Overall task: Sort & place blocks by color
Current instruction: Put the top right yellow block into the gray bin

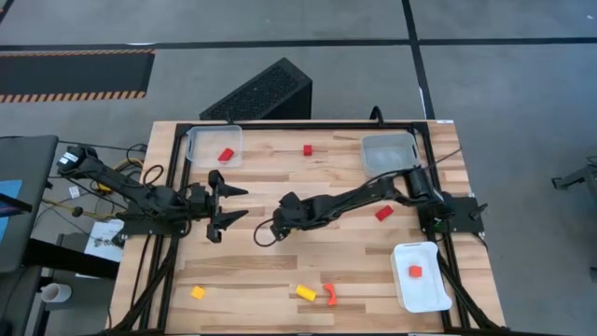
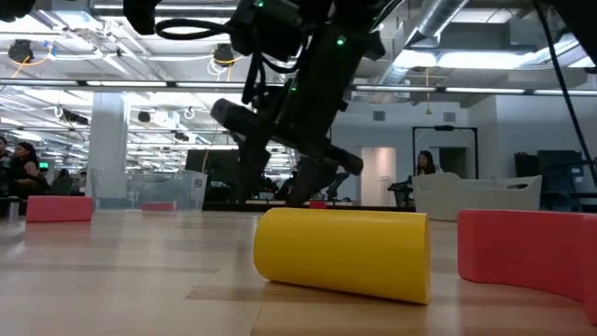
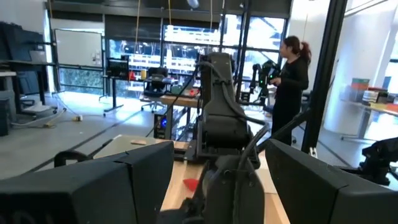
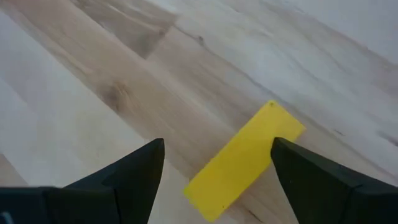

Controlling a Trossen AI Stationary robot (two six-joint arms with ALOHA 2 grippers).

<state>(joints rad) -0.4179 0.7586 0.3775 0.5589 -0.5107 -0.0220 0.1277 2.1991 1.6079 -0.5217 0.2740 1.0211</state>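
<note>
My right gripper reaches to the table's middle and is open. In the right wrist view a flat yellow bar lies on the wood beyond the spread fingers of my right gripper; the arm hides this bar from above. Near the front edge lie a yellow cube, a yellow bar and an orange curved piece. Loose red blocks lie at the far side and at the right. My left gripper waits open at the left.
A clear tray at the far left corner holds a red block. A second clear tray stands at the far right. A white tray at the near right holds an orange block. A person stands beyond the table.
</note>
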